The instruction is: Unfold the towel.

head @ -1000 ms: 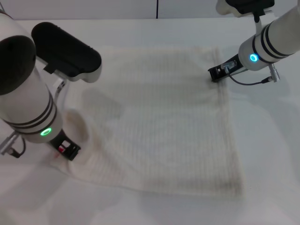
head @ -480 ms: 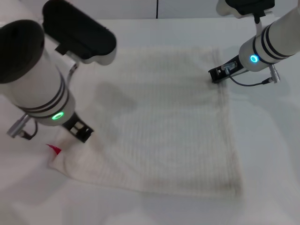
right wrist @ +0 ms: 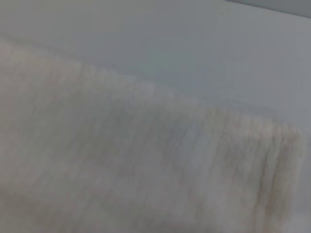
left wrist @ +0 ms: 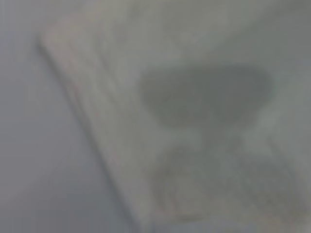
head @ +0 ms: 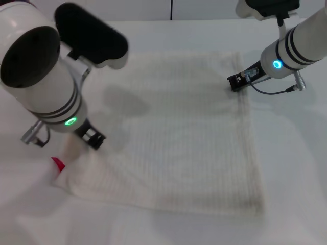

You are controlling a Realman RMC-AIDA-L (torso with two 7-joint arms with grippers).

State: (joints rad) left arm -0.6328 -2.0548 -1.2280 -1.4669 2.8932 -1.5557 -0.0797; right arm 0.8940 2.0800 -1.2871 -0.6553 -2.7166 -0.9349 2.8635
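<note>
The cream ribbed towel (head: 184,132) lies spread nearly flat across the white table. Its near left corner is slightly rumpled and carries a small red tag (head: 57,164). My left gripper (head: 94,139) hovers above the towel's left edge, a little away from that corner and apart from the cloth. My right gripper (head: 235,81) rests at the towel's far right corner, on its hemmed edge. The left wrist view shows a towel corner (left wrist: 194,145) with a dark shadow on it. The right wrist view shows the towel's edge (right wrist: 121,170) up close.
The white table (head: 296,168) extends bare to the right of the towel and along the front. The left arm's bulky body (head: 46,81) hangs over the table's left side. A dark seam in the back wall (head: 170,9) stands behind the table.
My left gripper has moved right and away from the towel's near left corner. That corner now lies on the table with its red tag showing. The right arm has not moved.
</note>
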